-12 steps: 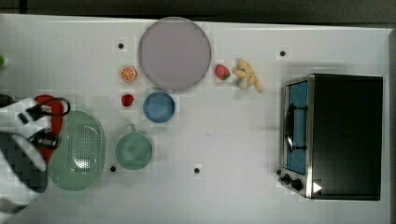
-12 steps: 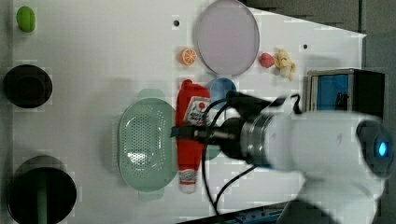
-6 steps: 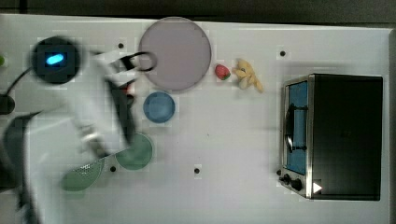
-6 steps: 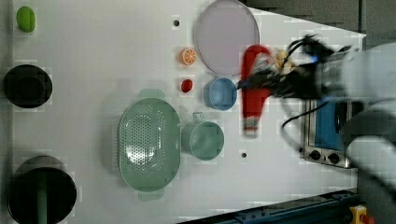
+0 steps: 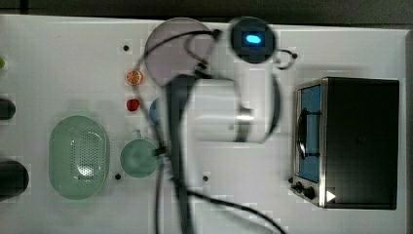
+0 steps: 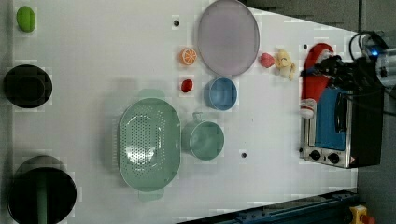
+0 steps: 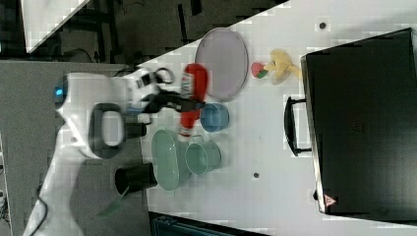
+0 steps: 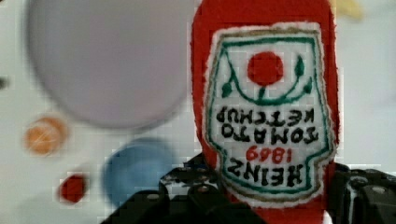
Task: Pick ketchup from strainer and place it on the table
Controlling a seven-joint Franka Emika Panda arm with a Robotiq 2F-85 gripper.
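the ketchup is out of the strainer, held in the air by the gripper, whose jaws close partway on the bottle's lower body just below its label. in the right view it hangs over the table just left of the lilac plate and the blue bowl, cap toward the green cup. the stitched label and fuzzy red surface suggest a plush toy: light, soft, squashy, unlikely to slip or break. a hold across the middle of the body looks soundest, since it may flop or roll once set down on a bare patch.
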